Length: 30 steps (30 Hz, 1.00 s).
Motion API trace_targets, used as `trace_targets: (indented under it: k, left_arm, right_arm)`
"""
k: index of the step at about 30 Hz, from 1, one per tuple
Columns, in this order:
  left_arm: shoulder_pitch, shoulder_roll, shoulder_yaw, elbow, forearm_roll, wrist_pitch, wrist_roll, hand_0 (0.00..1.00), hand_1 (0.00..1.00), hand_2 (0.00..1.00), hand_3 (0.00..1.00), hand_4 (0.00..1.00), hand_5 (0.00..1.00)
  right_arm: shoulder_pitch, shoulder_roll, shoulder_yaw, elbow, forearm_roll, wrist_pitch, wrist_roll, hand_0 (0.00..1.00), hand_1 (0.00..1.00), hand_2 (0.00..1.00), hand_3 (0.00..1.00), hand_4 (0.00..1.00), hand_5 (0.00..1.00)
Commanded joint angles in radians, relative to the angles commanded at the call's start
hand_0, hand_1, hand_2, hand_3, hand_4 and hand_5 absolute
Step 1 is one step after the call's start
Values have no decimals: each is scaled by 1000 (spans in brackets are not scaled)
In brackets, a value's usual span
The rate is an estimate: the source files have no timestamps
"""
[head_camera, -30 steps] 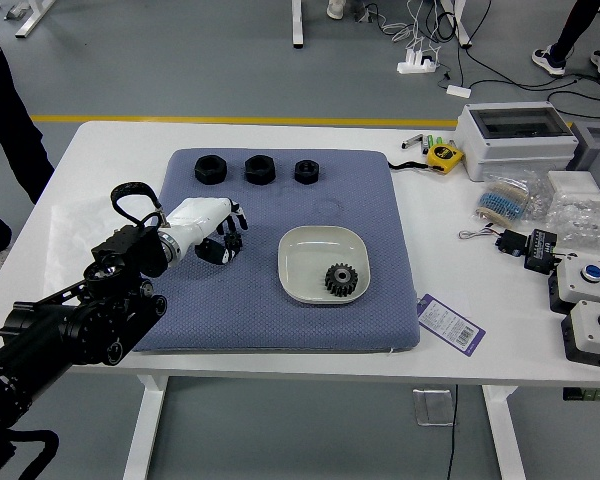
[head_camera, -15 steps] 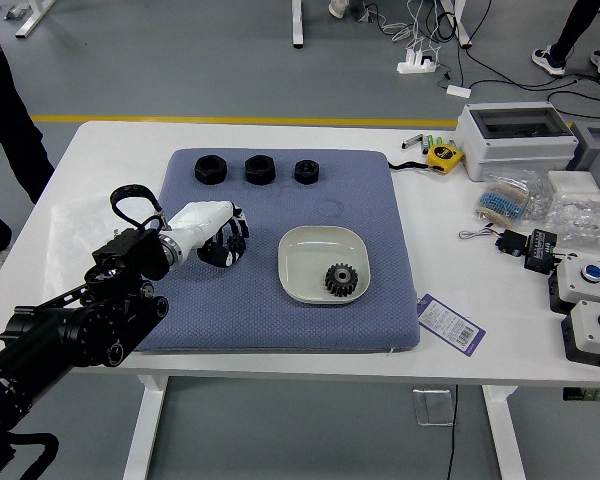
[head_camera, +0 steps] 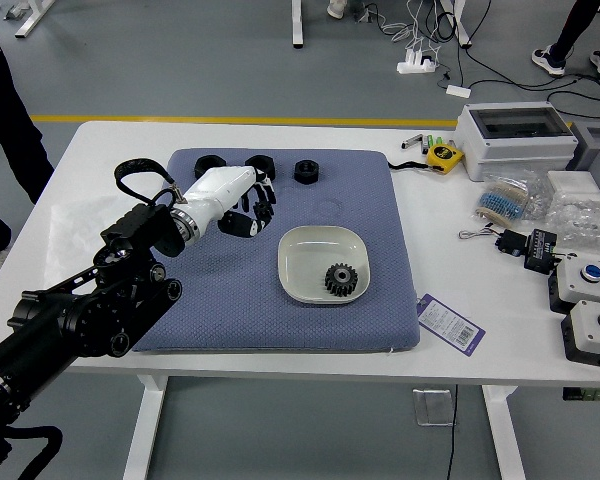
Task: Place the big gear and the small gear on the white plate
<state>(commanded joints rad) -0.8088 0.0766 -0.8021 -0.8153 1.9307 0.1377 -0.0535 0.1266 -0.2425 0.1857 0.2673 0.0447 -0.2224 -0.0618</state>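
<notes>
A purple-and-white tag [head_camera: 448,325] lies beside the mat's edge at 4 o'clock, its barcode visible but its print too small to read. The white surface [head_camera: 500,345] carries a blue-grey mat [head_camera: 270,312], with a pale plate [head_camera: 298,273] just right of the mat's middle. A dark toothed gear [head_camera: 341,280] sits inside the plate at 5 o'clock; whether it is the big or the small one, I cannot tell. The left arm [head_camera: 125,300] reaches in from 8 o'clock, and its hand [head_camera: 242,203] is over the mat toward 11 — the hand is gripping the other gear. Three black rings line the mat's far side from 11 to 12 o'clock, the two leftmost partly hidden by the hand. Around the surface are a yellow tape measure [head_camera: 444,156] at 1 o'clock, a white case [head_camera: 515,155] at 2, clear bags [head_camera: 577,228] at 3, and button boxes between 3 and 4, with blue, yellow and red buttons. Beyond, a yellow line [head_camera: 250,121] crosses the grey floor [head_camera: 180,70], with a white power strip [head_camera: 417,66] and black cables at 1 o'clock. Dark-clad legs [head_camera: 12,125] stand at 10; another person's shoes [head_camera: 548,62] show at 1.
</notes>
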Motion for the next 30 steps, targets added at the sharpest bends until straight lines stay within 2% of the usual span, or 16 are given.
trace_targets:
  k: [2,5,6,7,9,12,13,14,18,19,24,25,30]
  left_arm:
    - [-10,-7,39,-28,-19,16,0,315,374,419,507,638,2]
    - [-27,-18,88,-33,-35,31,-4,315,374,419,507,638,2]
    - [-37,-27,107,-22,-38,41,-5,315,374,419,507,638,2]
    - [-44,-35,119,-11,-39,48,-6,317,385,438,551,673,2]
    - [-48,-40,127,-3,-39,53,-6,317,385,438,551,673,2]
    - [-61,-61,144,38,-22,74,3,317,385,438,551,673,2]
    - [-62,-64,147,44,-19,80,5,318,385,444,564,760,85]
    - [-62,-67,152,49,-15,87,7,318,385,444,564,760,85]
    - [-58,-71,161,59,-7,90,14,318,385,444,564,760,85]
    - [-57,-71,163,62,-6,88,16,330,424,482,579,915,174]
    - [-49,-68,168,65,-8,70,21,330,424,482,579,915,174]
    - [-47,-66,168,64,-11,66,20,339,449,499,588,982,217]
    - [-43,-66,169,63,-10,65,20,339,449,499,588,982,217]
  right_arm:
    - [1,-1,0,0,-1,0,0,682,657,738,596,805,730]
    - [3,-2,2,1,-6,-1,-2,682,657,738,596,805,730]
    - [4,-2,4,2,-7,-1,-3,682,657,738,596,805,730]
    - [5,-3,4,2,-8,-2,-3,682,657,738,596,805,730]
    - [6,-3,5,3,-9,-2,-3,682,657,738,596,805,730]
    - [9,-4,8,4,-17,-4,-6,682,657,738,596,805,730]
    - [9,-5,8,4,-17,-4,-6,682,657,738,595,805,730]
    - [8,-5,8,4,-17,-4,-6,682,657,738,595,805,730]
    - [5,-5,9,5,-17,-3,-6,682,657,738,595,805,730]
    - [5,-5,9,5,-18,-3,-6,682,658,739,595,805,730]
    - [0,-5,12,5,-24,-3,-8,682,658,739,595,805,730]
    - [-1,-4,13,5,-26,-2,-8,682,658,738,595,806,729]
    - [-3,-4,15,5,-29,-3,-9,682,658,738,595,806,729]
